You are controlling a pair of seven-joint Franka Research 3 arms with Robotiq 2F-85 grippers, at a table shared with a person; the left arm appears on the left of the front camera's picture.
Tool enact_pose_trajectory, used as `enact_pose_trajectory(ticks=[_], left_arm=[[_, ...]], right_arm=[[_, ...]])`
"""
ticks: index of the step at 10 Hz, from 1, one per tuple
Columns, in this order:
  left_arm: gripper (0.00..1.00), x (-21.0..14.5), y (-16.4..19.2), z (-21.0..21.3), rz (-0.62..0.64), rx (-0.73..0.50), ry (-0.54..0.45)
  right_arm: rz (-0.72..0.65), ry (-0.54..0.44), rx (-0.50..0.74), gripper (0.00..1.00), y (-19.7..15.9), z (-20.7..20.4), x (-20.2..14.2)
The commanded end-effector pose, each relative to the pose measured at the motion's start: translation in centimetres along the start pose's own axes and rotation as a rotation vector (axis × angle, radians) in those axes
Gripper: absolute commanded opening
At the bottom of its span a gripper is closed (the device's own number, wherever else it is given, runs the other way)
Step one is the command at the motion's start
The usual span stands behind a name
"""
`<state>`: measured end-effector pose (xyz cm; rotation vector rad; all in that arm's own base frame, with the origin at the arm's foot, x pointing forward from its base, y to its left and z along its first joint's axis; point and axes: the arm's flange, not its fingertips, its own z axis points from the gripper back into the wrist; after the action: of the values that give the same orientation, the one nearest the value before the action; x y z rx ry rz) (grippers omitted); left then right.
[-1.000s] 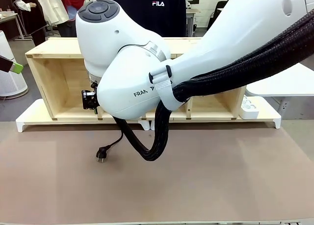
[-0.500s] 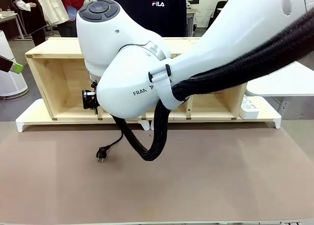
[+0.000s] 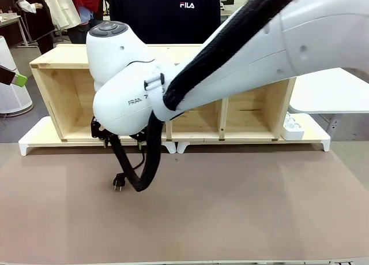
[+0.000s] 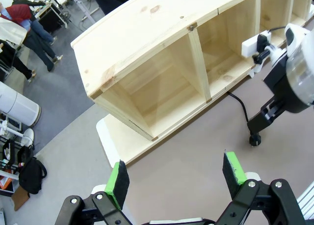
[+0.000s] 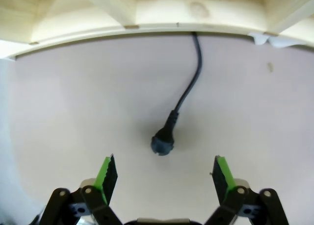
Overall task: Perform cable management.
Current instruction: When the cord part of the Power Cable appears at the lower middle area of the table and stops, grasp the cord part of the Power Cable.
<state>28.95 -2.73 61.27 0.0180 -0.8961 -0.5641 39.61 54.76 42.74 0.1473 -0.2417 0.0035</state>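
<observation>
A: What has been changed in the last second?

B: The right arm has been swung toward the left of the front view and lowered. Its black braided hose (image 3: 149,161) now hangs over the table (image 3: 259,207). The right pincer (image 5: 165,170) has been brought down above the cable (image 5: 190,83). The plug (image 3: 119,182) has not been moved; it lies flat in the same spot, lower left of centre.

A: What is meant by that for the task?

B: An approach to the plug end is judged to be under way. Nothing has been grasped yet.

A: How is the right pincer held?

B: It is pointed down at the table with its green pads spread wide and nothing between them. In the right wrist view the plug (image 5: 162,144) is seen just ahead of the gap, near the centre line. From there the cord is run up to the lower edge of the wooden shelf (image 5: 162,12).

A: And the left pincer (image 4: 176,173)?

B: It is held high and well apart, at the left edge of the front view. Its fingers are also spread and empty. The shelf's end compartment (image 4: 162,87) is overlooked from there.
</observation>
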Motion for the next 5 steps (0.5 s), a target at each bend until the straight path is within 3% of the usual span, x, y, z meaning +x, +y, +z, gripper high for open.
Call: enact_pose_trajectory(ticks=[1,5], left_arm=[[1.0,0.1,0.1,-0.2,0.002,0.005,-0.012],[1.0,0.1,0.1,-0.2,0.002,0.005,-0.012]], right_arm=[[-0.027,0.05,0.028,1.0,0.9,-1.4,0.0],[-0.044,0.087,0.019,1.0,-0.1,-6.6,0.7]])
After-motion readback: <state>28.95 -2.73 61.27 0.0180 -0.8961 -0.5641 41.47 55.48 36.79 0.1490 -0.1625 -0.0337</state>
